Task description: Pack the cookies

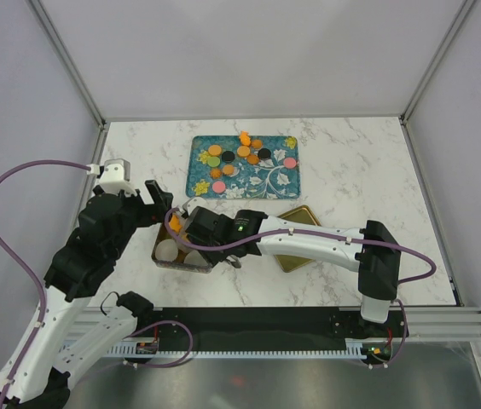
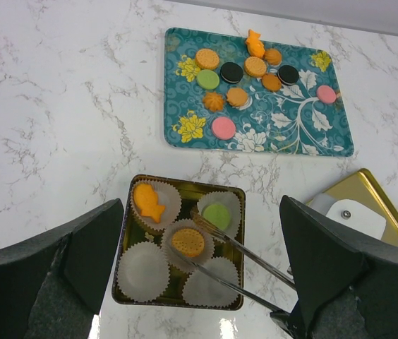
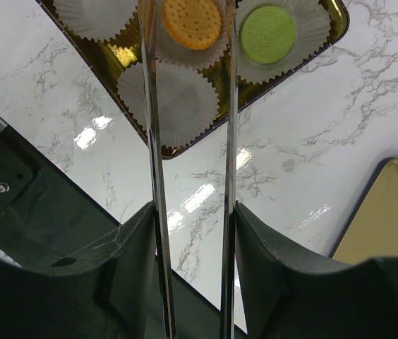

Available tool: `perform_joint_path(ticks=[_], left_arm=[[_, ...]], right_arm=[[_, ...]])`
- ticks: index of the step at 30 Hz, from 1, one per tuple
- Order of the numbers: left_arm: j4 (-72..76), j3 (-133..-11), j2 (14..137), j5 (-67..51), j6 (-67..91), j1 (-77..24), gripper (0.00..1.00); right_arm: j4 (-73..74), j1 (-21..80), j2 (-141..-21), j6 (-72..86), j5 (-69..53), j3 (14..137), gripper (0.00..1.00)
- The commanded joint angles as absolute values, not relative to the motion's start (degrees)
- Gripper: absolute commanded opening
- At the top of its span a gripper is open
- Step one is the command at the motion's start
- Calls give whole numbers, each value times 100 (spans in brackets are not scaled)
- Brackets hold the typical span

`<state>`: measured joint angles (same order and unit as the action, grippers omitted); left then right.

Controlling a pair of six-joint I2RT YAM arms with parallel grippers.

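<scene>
Several cookies (image 1: 242, 153) in orange, green, pink and black lie on the teal floral tray (image 1: 283, 181); they also show in the left wrist view (image 2: 231, 72). The gold tin (image 2: 123, 286) holds an orange fish cookie (image 2: 147, 201), a green cookie (image 2: 216, 215) and an orange round cookie (image 2: 188, 242), each in a white paper cup. My right gripper (image 3: 193, 219) holds metal tongs (image 3: 231, 141). The tong arms stand apart on either side of the orange round cookie (image 3: 192, 21). My left gripper (image 2: 200, 205) is open and empty above the tin.
Two empty paper cups (image 2: 142, 272) (image 2: 211, 282) fill the tin's near side. The gold lid (image 1: 300, 218) lies right of the tin, partly under my right arm. The tray sits beyond the tin at the table's back middle.
</scene>
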<state>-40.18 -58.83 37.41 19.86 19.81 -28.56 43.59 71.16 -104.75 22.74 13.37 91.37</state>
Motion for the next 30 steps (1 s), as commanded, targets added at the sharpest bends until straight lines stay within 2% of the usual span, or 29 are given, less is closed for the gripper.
perform_joint_path(ticks=[1, 13, 21, 30], left_arm=[[-3876, -5854, 3700, 2092, 1916, -2821, 100], [-3885, -6064, 3674, 2109, 1942, -2821, 100], [-3937, -6249, 3683, 2118, 1872, -2821, 100], [-3981, -6205, 3762, 2057, 1907, -2821, 100]], right_arm=[[4254, 7163, -10406, 2303, 1327, 9185, 53], [4315, 7014, -10134, 2215, 1512, 9395, 53], [4359, 5855, -9905, 1978, 1599, 9668, 52], [4368, 4835, -10792, 1688, 1837, 10562, 52]])
